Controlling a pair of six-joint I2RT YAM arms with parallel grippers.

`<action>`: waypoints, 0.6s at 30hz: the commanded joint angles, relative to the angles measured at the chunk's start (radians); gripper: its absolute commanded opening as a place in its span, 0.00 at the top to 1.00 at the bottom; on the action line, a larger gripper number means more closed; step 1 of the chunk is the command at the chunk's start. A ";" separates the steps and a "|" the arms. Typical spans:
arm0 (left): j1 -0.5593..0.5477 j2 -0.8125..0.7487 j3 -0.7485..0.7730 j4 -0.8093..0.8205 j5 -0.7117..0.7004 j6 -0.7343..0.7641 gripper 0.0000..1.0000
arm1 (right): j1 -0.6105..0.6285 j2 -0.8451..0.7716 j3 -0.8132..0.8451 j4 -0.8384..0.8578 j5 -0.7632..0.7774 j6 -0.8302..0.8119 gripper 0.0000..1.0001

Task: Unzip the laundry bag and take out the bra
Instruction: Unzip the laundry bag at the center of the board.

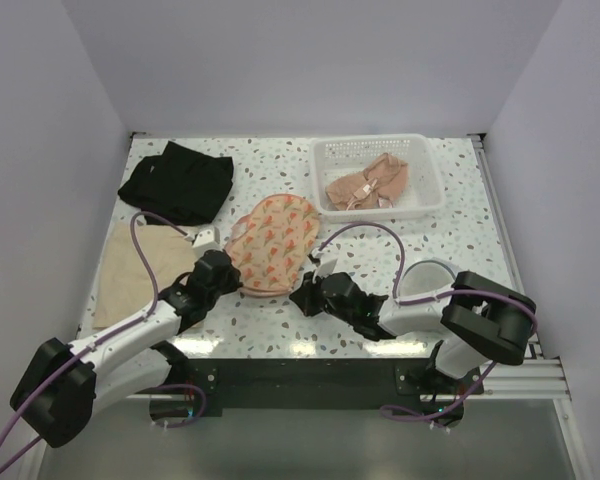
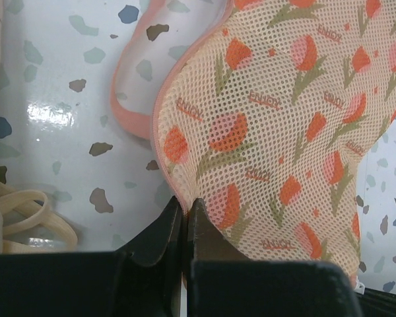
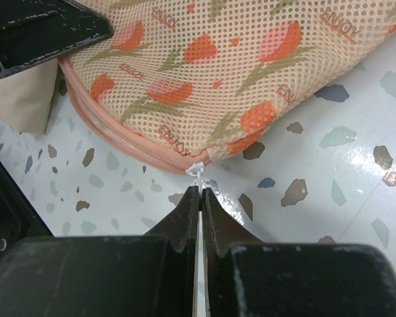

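- Left end effector (image 2: 185,208): jaws nipped together on the near-left hem of the laundry bag (image 2: 270,145), pinning it. Judged to be the anchor hold for the unzipping.
- Laundry bag: lies flat at mid-bench (image 3: 330,198) between the two arms. It is tulip-print mesh with pink trim.
- Pink zip seam (image 3: 119,142): reads as closed along the stretch shown in the right wrist view.
- Right end effector (image 3: 199,195): jaws narrow, clamped on the white zipper pull (image 3: 197,172) at the bag's near corner. A white sliver shows between the fingers.
- Step in hand: unzipping, at its start. The bra has not been removed.
- Next move, as judged: draw the pull along the curved seam, following the hem, while the left hold resists the drag. Pulling straight away from the seam risks dragging the whole bag or slipping off the thin tab.
- Hidden or unclear:
  - No bra can be made out through the mesh.
  - The far run of the zip is out of sight.
  - A pink-edged loop beside the left hold may be a parted flap; cannot tell.
  - A peach garment (image 1: 365,185) lies in the white basket (image 1: 435,185); its type is uncertain.
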 commanded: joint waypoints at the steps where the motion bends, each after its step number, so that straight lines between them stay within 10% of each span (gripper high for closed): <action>1: 0.007 -0.015 -0.042 0.025 0.044 0.040 1.00 | -0.017 -0.028 -0.017 -0.073 0.094 0.020 1.00; 18: -0.005 -0.188 -0.220 0.123 0.314 0.106 0.99 | -0.015 -0.094 -0.045 -0.215 0.122 0.060 1.00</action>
